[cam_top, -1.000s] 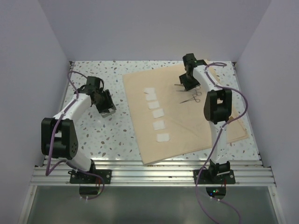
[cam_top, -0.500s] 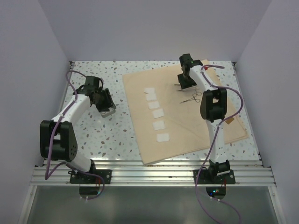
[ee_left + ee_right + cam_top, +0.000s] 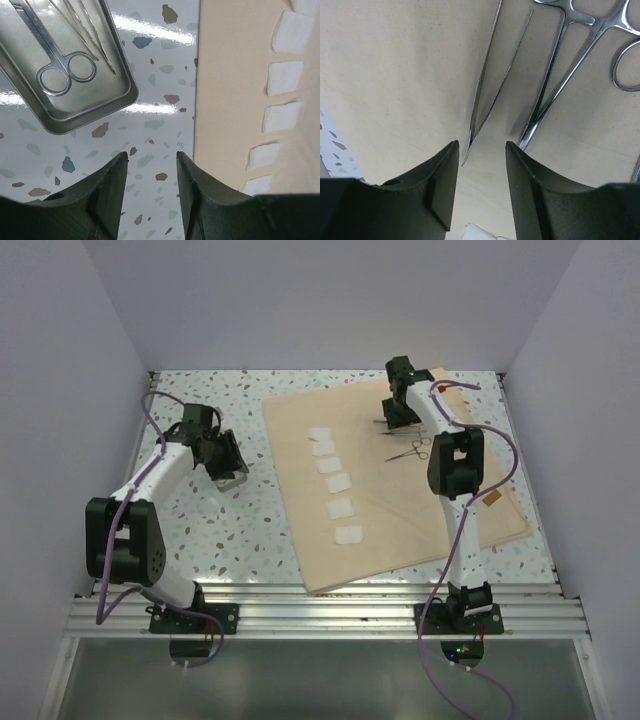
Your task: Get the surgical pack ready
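Note:
The tan cloth (image 3: 400, 520) of the surgical pack lies spread flat on the right half of the table. Several white gauze squares (image 3: 340, 483) run in a column down its left part. Steel forceps (image 3: 410, 448) lie on its far part. My right gripper (image 3: 481, 145) hovers open just above the cloth. The joined end of thin tweezers (image 3: 490, 85) lies next to its left finger, and ring-handled forceps (image 3: 560, 75) lie just right of them. My left gripper (image 3: 152, 157) is open over bare table. Beside it is the silver tin (image 3: 65, 75), holding scissors (image 3: 55, 65) and tweezers.
The terrazzo table (image 3: 230, 530) is walled on the left, far and right sides. A metal rail (image 3: 320, 612) with both arm bases runs along the near edge. The cloth's left edge (image 3: 197, 100) lies just right of my left gripper, with gauze squares (image 3: 282, 117) beyond.
The right arm has shifted slightly left and farther back over the instruments, and its jaws have narrowed a little. The left arm has not moved.

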Controlling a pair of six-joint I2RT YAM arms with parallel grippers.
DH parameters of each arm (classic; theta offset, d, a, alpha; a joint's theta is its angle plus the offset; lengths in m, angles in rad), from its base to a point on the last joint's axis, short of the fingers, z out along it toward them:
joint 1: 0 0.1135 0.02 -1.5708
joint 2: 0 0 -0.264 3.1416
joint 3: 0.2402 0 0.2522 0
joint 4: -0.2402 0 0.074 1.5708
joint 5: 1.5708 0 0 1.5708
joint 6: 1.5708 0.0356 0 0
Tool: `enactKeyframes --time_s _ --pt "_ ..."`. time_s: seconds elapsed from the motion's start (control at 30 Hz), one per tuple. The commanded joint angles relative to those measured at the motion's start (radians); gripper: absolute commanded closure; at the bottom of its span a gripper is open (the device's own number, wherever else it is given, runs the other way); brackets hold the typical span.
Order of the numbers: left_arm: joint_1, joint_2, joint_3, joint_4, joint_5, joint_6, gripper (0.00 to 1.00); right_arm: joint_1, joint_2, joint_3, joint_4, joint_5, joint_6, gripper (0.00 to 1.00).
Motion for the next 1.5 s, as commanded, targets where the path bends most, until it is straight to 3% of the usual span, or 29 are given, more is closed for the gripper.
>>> enactKeyframes --time_s 0.0,0.53,0.93,1.03,1.1,1.3,1.43,1.47 --pt "0.000 0.005 -0.007 0.037 0.017 0.025 0.52 -0.015 0.008 0.039 0.006 0.047 0.025 0.54" --pt "0.000 0.041 0.016 0.037 0.025 0.034 0.52 -0.037 0.074 0.071 0.004 0.004 0.068 0.59" --pt "0.000 0.041 0.018 0.037 0.033 0.028 0.52 -0.041 0.066 0.062 0.026 -0.016 0.060 0.82" --pt "0.000 0.038 0.022 0.029 0.033 0.026 0.52 -0.047 0.047 0.064 0.038 -0.022 0.047 0.95" --pt "0.000 0.035 0.027 0.026 0.034 0.022 0.52 -0.047 0.034 0.074 0.053 -0.027 0.022 1.00" --pt "0.000 -0.008 0.015 0.072 0.133 0.022 0.49 -0.043 -0.058 0.068 0.113 -0.087 -0.122 1.00" --pt "-0.002 -0.064 -0.037 0.198 0.312 0.009 0.43 -0.029 -0.174 -0.033 0.206 -0.206 -0.432 1.00" --pt "-0.005 -0.073 -0.044 0.247 0.347 0.002 0.41 -0.026 -0.247 -0.122 0.245 -0.249 -0.504 1.00"
